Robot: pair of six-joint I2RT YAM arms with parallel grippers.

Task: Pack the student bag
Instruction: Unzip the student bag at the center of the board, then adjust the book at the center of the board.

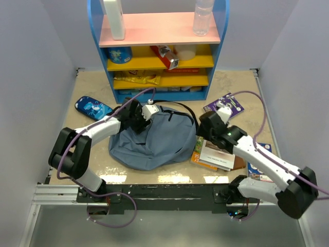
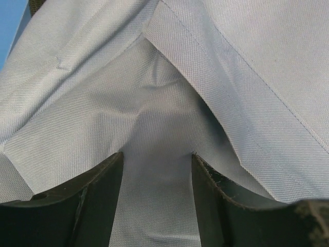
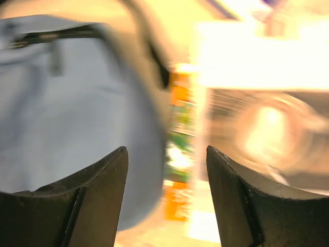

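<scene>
Packing looks barely begun: the student bag [image 1: 154, 141] lies slumped on the desk [image 1: 234, 82]; books [image 1: 218, 154] sit beside it, unpacked; left fingers [image 2: 87, 195] spread over its fabric; right fingers [image 3: 92, 195] apart, empty.

You are looking at a robotics lab cell. Plain white panel walls [image 1: 31, 77] box in a beige tabletop [image 1: 231, 87] on the left, right and far sides. Two white-and-black robot arms [image 1: 97, 131] are bolted to a bare aluminium rail [image 1: 56, 194] at the near edge, trailing purple cables [image 1: 257, 100]. The blue, pink and yellow toy-like shelf unit [image 1: 154, 28] at the far side, stocked with snack packets [image 1: 136, 78], and the slate-blue fabric backpack [image 1: 154, 144] read as staged props.
</scene>
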